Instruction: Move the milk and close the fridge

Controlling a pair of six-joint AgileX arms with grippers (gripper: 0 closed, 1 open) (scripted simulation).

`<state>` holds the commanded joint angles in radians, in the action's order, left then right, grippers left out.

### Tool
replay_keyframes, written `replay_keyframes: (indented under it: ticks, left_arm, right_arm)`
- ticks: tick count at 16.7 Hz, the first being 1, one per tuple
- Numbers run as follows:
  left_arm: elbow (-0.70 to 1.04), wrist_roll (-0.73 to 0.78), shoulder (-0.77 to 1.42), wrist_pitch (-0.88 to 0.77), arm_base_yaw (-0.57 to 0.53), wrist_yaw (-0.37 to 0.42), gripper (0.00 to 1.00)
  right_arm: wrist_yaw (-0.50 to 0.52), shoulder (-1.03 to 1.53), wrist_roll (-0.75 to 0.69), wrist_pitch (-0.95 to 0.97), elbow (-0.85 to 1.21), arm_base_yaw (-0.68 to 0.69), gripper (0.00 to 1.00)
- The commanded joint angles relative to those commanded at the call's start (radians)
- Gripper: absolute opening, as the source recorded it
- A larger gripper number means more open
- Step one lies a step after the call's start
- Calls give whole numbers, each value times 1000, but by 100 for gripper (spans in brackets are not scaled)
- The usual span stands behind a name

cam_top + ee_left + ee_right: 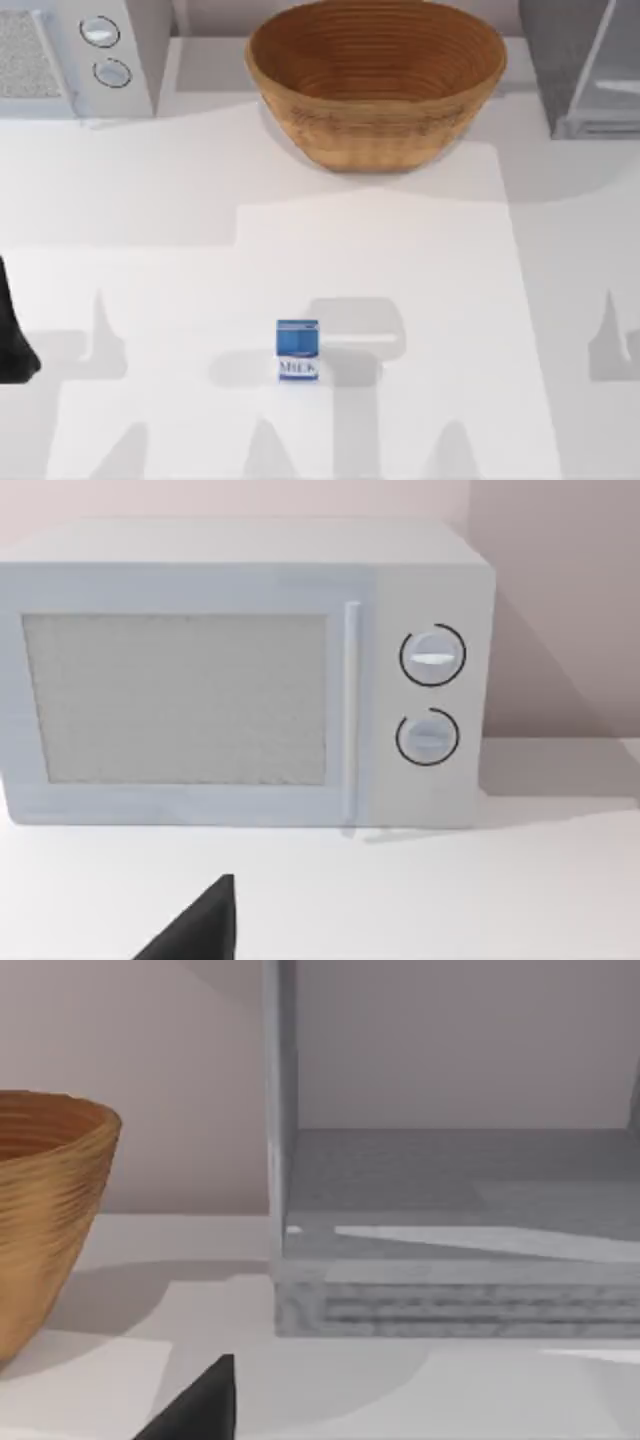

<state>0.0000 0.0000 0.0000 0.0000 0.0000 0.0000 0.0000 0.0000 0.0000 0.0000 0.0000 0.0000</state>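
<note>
Landmark taken: the basket (pixel 376 80), standing at the back centre of the table (pixel 180 220).

Left of the basket, at the back left corner, sits a white microwave (pixel 75 55) with two round knobs, its door closed. A dark part of the left arm (pixel 15 335) shows at the table's left edge, well forward and left of the basket. In the left wrist view a dark tip of the left gripper (pixel 200 930) points toward the microwave (pixel 240 675); whether its fingers are spread or pressed together cannot be told.

The milk (pixel 297 350) stands upright on the table, well forward of the basket and slightly left of its centre, touching nothing else.

Right of the basket, at the back right corner, the fridge (pixel 585 70) stands with its door open. The right wrist view shows its empty grey interior (pixel 450 1190), the basket (pixel 45 1210) beside it, and a dark tip of the right gripper (pixel 200 1410); finger state cannot be told.
</note>
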Motion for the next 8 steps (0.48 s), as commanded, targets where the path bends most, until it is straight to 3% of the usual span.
replay_keyframes:
  ticks: [4,8]
  left_arm:
    - [0,0,0,0,0,0,100]
    - [0,0,0,0,0,0,100]
  right_arm:
    - [36,34,3,34,2,35,100]
    - [221,195,10,189,8,221,100]
